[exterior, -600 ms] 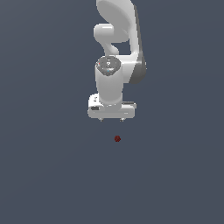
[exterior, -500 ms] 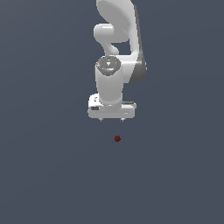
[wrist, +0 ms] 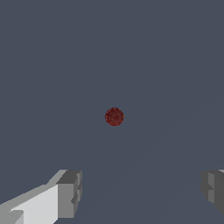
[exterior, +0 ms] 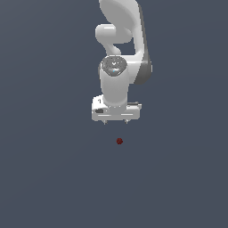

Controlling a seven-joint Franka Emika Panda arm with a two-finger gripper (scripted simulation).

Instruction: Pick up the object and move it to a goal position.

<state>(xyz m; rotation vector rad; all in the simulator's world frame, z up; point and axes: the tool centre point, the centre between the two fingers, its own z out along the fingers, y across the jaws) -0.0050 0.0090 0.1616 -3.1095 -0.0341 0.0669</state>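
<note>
The object point(exterior: 119, 141) is a tiny dark red roundish blob on the plain grey-blue surface. My white gripper point(exterior: 115, 122) hangs above it, pointing down, with a clear gap between its fingertips and the blob. In the wrist view the blob point(wrist: 114, 117) sits in the middle of the picture, well apart from the gripper point(wrist: 141, 192). Its two grey fingertips point(wrist: 69, 192) stand wide apart with nothing between them, so the gripper is open and empty.
The white arm point(exterior: 120, 49) rises behind the gripper toward the top of the exterior view. Only the uniform grey-blue surface point(exterior: 53, 178) shows around the blob.
</note>
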